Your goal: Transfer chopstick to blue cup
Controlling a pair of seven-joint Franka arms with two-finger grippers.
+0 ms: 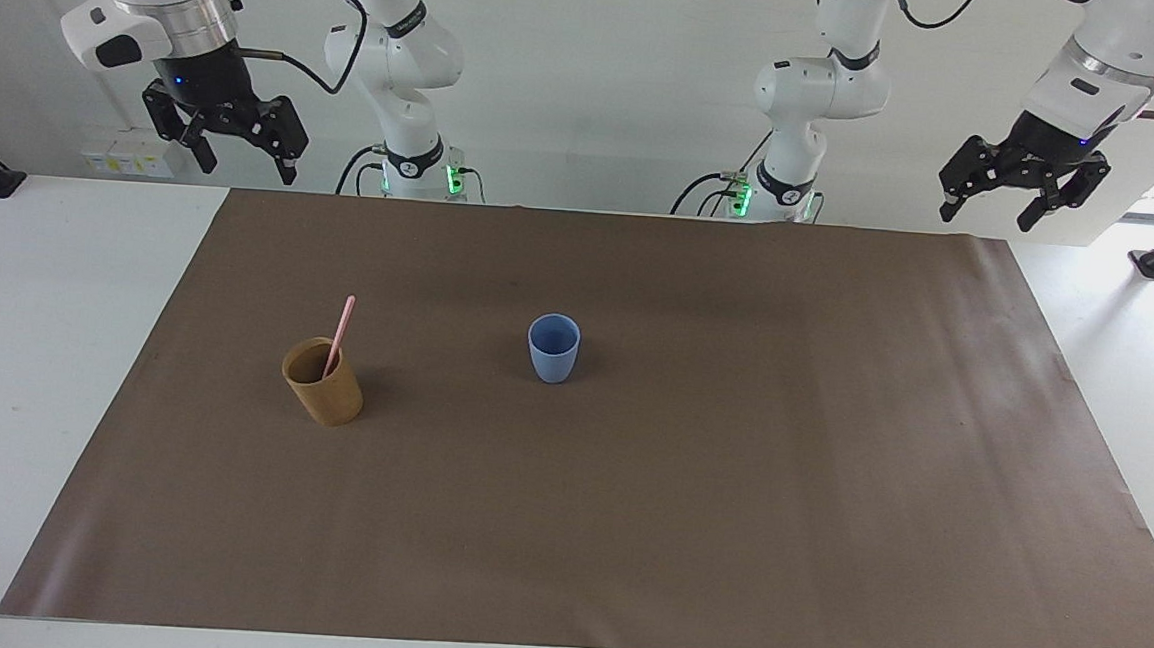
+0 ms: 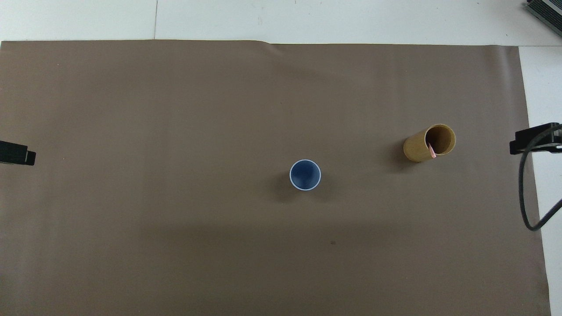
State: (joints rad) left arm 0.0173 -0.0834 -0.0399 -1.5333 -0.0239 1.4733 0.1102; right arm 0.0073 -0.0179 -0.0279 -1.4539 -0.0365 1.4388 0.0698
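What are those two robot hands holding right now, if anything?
Nothing. Both the left gripper and the right gripper hang open and empty above the table's edge. The chopstick stands in the brown cup.
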